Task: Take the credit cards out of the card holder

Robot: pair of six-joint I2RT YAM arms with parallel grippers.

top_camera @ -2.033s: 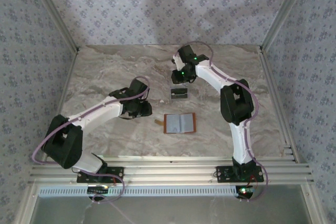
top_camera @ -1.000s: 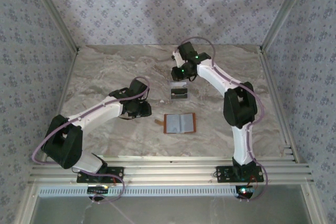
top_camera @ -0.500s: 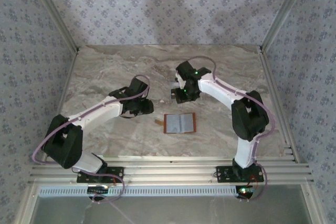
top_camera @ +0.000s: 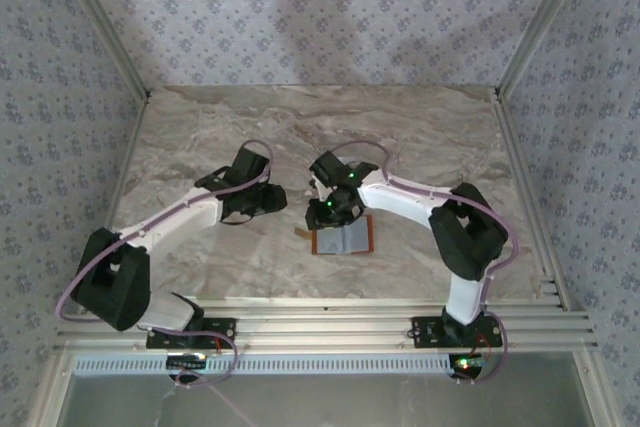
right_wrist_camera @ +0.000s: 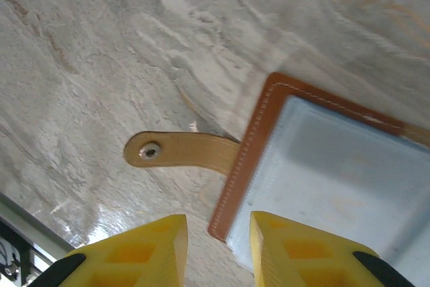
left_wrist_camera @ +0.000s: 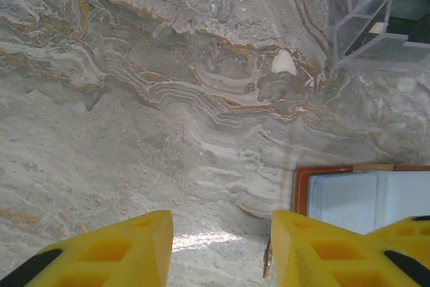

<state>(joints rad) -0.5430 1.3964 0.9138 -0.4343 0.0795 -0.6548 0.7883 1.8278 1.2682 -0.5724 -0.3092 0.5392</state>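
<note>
Partly hidden card holder (right_wrist_camera: 322, 159) under narrowly parted right gripper (right_wrist_camera: 218, 225); left gripper (left_wrist_camera: 222, 218) parted, empty.

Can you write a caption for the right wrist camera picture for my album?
The right hand, open, hovers over a corner of the card holder near its snap tab.

Grey-veined marble table (top_camera: 200, 127) between floral-papered walls (top_camera: 300, 17), aluminium rails (top_camera: 330, 325) nearside.

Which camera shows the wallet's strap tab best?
The right wrist view: the tab lies flat on the table, its snap plainly visible. From the top camera it is a tiny brown sliver beside the wallet. The left wrist view catches the wallet's corner.
</note>
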